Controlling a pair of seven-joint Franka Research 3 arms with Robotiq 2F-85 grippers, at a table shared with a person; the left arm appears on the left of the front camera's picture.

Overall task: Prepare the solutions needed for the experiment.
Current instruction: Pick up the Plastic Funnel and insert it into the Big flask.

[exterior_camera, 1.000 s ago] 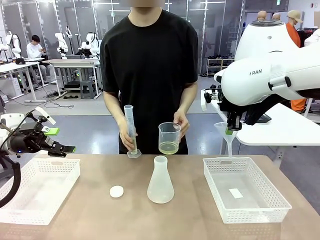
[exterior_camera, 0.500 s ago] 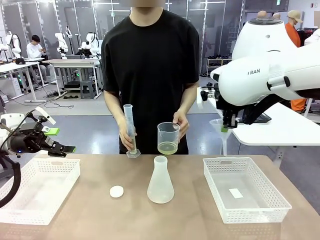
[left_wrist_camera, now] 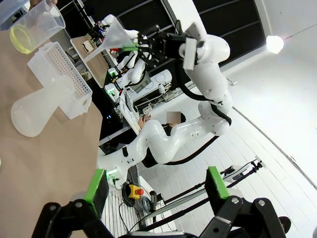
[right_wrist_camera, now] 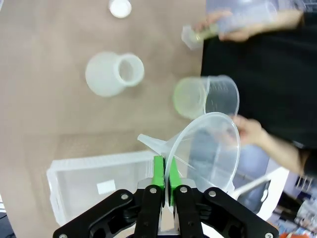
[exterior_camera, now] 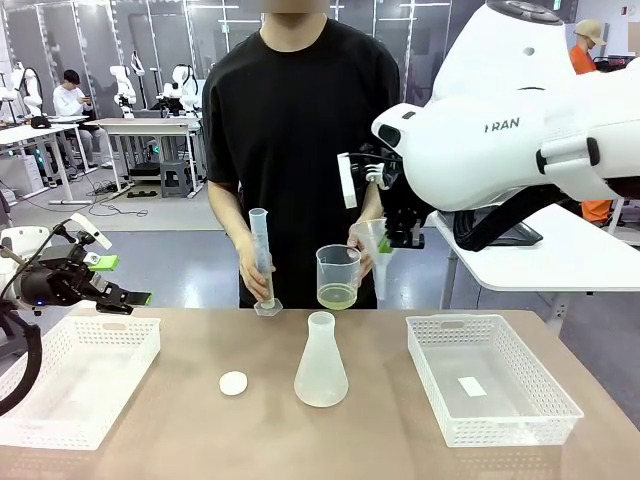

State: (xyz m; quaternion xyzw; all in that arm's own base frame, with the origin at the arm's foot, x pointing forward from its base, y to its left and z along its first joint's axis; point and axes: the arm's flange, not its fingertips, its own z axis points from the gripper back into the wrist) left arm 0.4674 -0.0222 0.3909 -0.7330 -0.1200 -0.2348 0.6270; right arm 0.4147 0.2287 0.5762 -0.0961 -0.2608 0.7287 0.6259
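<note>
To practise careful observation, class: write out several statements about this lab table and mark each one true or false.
1. The right gripper is shut on the funnel. True.
2. The conical flask lies on its side. False: it stands upright on the table.
3. The person holds a beaker with a little pale yellow liquid. True.
4. The left gripper grips the white cap. False: it is open, and the white cap lies on the table.

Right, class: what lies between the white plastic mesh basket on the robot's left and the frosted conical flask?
Front view: a small white round cap lies between the basket and the flask; the rest is bare.
</note>
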